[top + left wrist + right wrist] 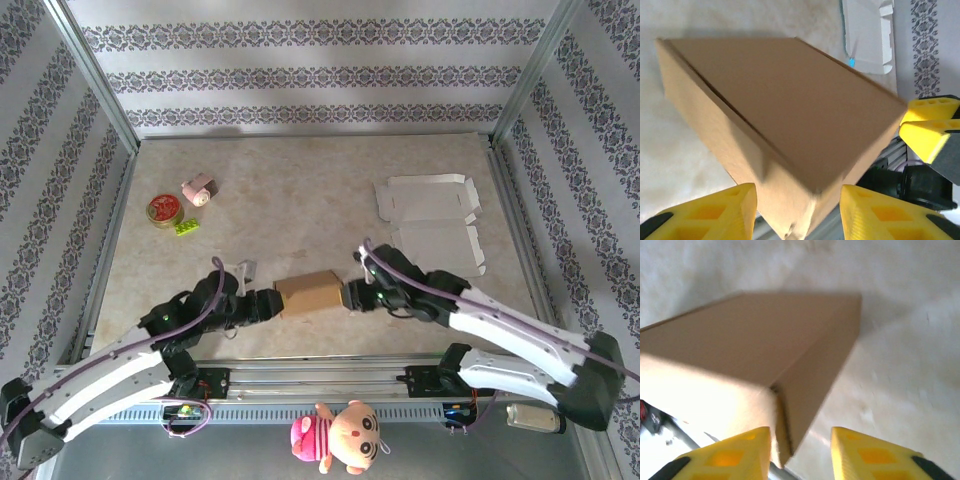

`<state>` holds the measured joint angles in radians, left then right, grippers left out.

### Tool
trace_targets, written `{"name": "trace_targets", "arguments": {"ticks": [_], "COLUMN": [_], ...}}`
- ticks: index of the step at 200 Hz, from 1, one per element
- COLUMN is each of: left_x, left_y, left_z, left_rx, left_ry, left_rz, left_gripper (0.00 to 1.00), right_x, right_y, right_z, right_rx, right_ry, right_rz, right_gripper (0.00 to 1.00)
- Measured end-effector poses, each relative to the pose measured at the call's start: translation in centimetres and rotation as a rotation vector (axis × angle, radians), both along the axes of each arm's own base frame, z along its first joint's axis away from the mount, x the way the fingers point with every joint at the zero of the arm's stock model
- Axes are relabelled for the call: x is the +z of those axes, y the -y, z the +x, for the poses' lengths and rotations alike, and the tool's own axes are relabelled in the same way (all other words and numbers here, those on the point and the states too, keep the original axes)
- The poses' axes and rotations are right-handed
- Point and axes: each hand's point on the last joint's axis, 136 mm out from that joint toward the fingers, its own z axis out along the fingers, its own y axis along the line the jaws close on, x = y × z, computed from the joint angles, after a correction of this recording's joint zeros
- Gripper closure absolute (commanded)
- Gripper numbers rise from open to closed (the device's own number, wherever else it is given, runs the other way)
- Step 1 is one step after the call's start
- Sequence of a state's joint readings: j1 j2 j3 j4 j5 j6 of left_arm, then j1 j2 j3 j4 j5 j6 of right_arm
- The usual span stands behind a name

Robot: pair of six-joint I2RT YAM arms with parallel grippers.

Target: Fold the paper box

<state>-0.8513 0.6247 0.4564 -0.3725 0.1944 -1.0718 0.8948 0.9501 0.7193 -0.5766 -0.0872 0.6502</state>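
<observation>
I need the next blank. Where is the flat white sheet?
Top view: the white sheet lies far right on the table, beyond the right gripper, beside the right frame rail.

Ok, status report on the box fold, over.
Left gripper, right gripper: jaws open, one at each end of brown box. Box folded shut. White flat blank far right, clear of both arms.

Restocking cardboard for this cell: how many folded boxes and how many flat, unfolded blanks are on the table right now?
Folded brown box: 1
Flat white blank: 1
Total: 2 cardboard pieces
</observation>
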Motion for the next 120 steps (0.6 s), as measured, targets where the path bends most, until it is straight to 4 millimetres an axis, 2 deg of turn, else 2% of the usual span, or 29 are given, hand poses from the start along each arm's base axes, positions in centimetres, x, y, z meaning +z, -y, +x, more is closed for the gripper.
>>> {"name": "trace_targets", "arguments": {"ticks": [17,37,58,71,95,120], "left_x": [-0.2,-1.0,-3.3,-5.1,-7.2,-8.1], "left_y": [-0.7,-1.1,-0.7,-0.4,0.2,1.8], "left_z": [-0.6,0.0,0.4,0.5,0.4,0.7], "left_rx": [0.026,0.067,0.079,0.082,0.081,0.081], "left_ry": [-0.002,-0.012,-0.077,-0.125,-0.182,-0.199], "left_rz": [0.004,0.037,0.109,0.158,0.206,0.178], "left_gripper": [0.32,0.25,0.23,0.22,0.22,0.37], "right_x": [-0.4,0.5,-0.3,-1.8,-5.2,-7.5], "right_y": [1.8,2.4,2.5,2.2,1.1,-0.6], "right_z": [-1.3,-1.5,-1.4,-1.4,-2.0,-2.6], "right_rx": [-0.019,-0.035,-0.039,-0.028,0.005,0.03], "right_ry": [-0.019,0.005,-0.002,-0.042,-0.166,-0.27], "right_rz": [-0.011,0.015,-0.002,-0.041,-0.107,-0.088], "right_gripper": [0.4,0.21,0.15,0.15,0.25,0.43]}}
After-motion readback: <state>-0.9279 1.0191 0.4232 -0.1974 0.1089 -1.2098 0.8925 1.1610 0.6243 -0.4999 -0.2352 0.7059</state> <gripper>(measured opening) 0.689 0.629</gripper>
